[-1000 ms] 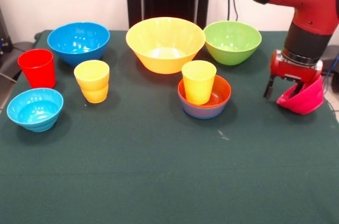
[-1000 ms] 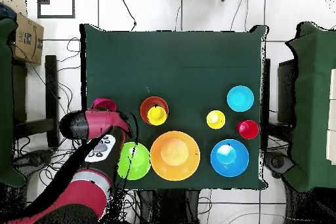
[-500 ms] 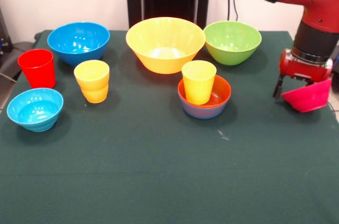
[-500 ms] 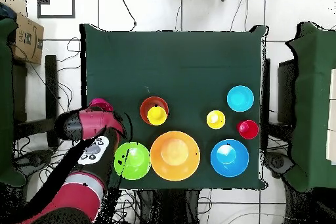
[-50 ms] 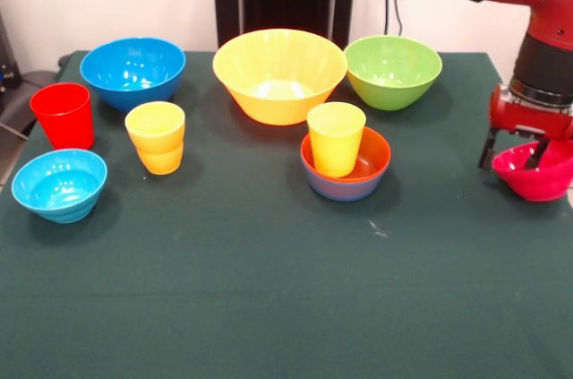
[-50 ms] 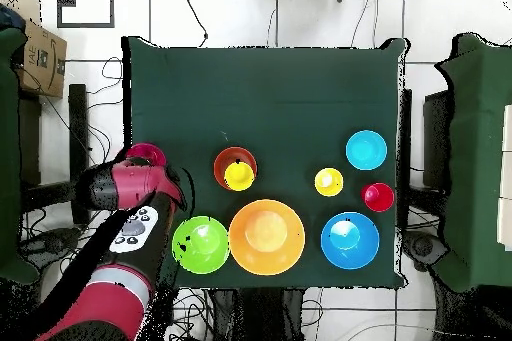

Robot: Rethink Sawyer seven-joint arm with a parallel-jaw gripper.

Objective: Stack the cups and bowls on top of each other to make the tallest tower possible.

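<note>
Claw straddling crimson bowl rim, table's edge.

**Around the counter**

The counter wears a dark green cloth. Beyond its corner in the overhead view sits a cardboard box; cables trail over the white floor beside the counter. Green-covered furniture flanks its opposite side.
</note>
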